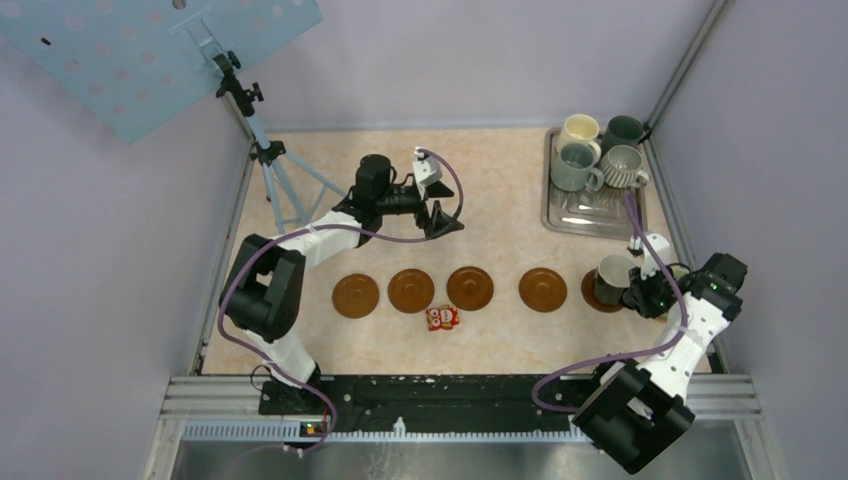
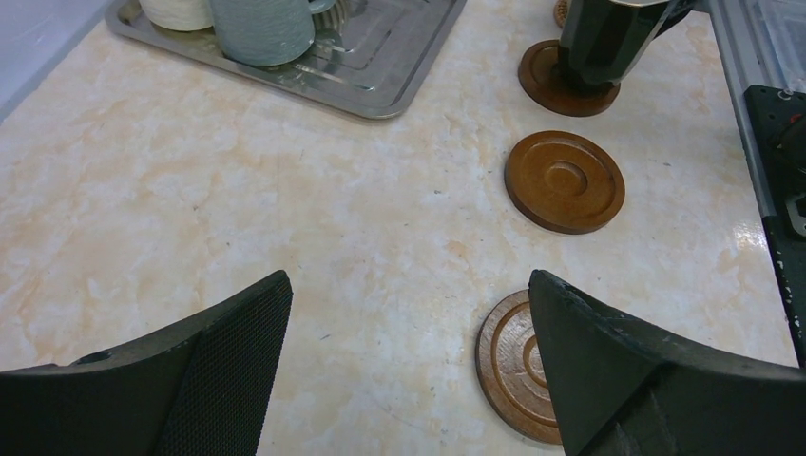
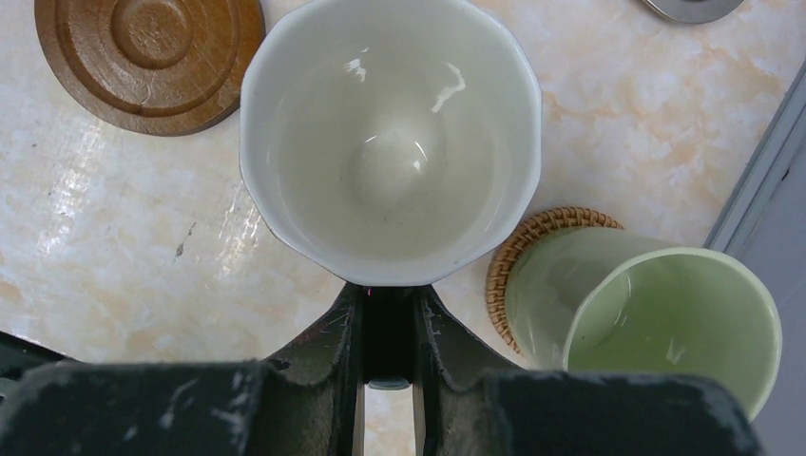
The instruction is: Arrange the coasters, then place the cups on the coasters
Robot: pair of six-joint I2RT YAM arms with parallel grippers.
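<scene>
Dark, white-lined cup (image 3: 390, 142) grasped by the right jaws; pale green cup (image 3: 656, 313) just right of them, a coaster (image 3: 143, 57) ahead-left. The left jaws released over worktop (image 2: 285, 190).

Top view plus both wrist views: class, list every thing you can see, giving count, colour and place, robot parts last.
Wooden coasters: five, brown, in a row across the table.
Woven coaster: one, tan, far right, under the pale green cup.
Pale green cup: one, on the woven coaster.
Dark mug: one, dark outside, white inside, at the rightmost wooden coaster.
Metal tray: one, silver, far right corner.
Tray mugs: four, cream, dark green, blue-grey, ribbed grey, on the metal tray.
Packet: one, red and white, before the row.
Tripod: one, pale blue, far left, carrying a perforated board.
Left gripper: black, open, above bare table.
Right gripper: black, shut on the dark mug's handle.
</scene>
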